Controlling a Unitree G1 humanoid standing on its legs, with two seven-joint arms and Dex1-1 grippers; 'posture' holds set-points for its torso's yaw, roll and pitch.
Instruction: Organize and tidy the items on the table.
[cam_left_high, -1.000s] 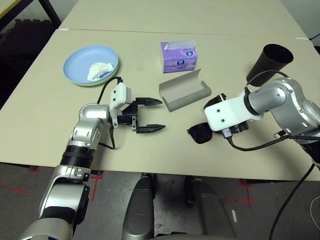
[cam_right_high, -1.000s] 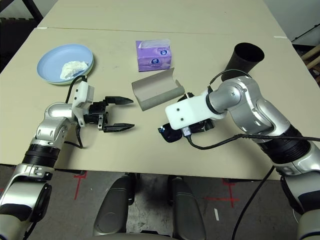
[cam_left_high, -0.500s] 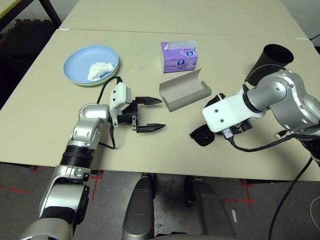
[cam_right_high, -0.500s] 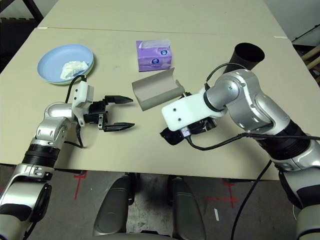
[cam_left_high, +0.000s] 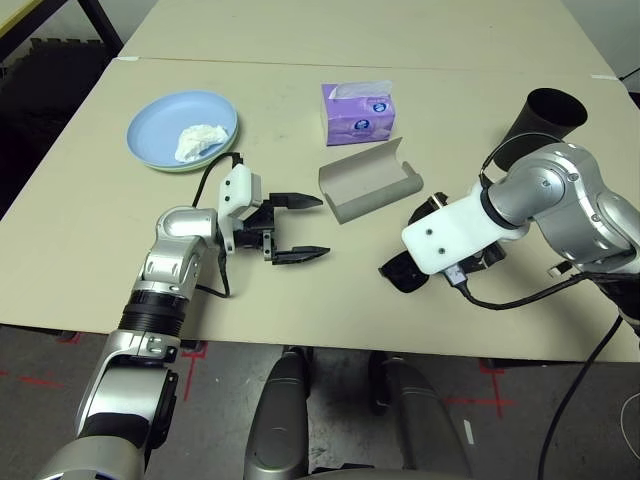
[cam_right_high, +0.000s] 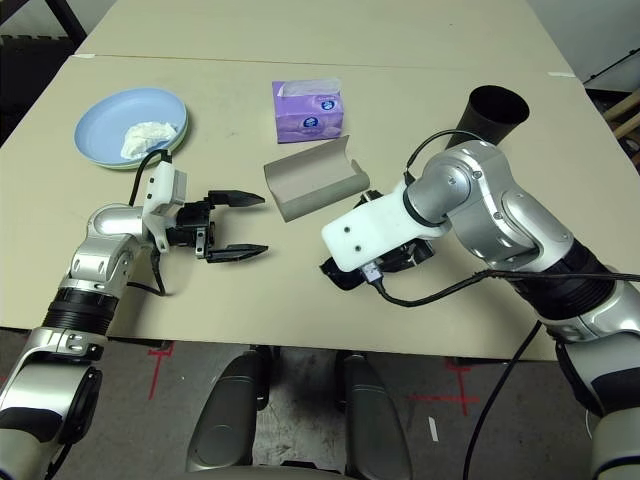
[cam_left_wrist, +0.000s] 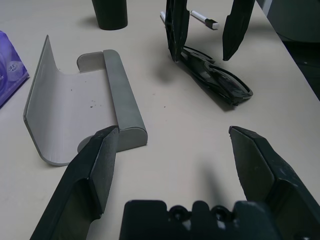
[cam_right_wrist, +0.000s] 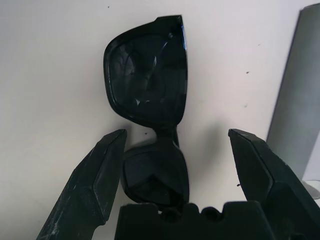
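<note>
On the table, a crumpled white tissue wad lies in a light blue plate stacked on a pale green plate at the far left. A purple tissue box stands at mid-back, with the open grey glasses case in front of it. The tall black cup is at the right. My right gripper is open and straddles the black sunglasses, its fingertips just above the tabletop. My left gripper is open and empty, hovering left of the case.
A marker pen lies on the table beyond the sunglasses. A second tabletop adjoins at the back. Dark floor drops off past the table's left edge. Bare tabletop lies between the two grippers.
My right wrist has shifted slightly left and down over the sunglasses. The left arm and the other items have not moved.
</note>
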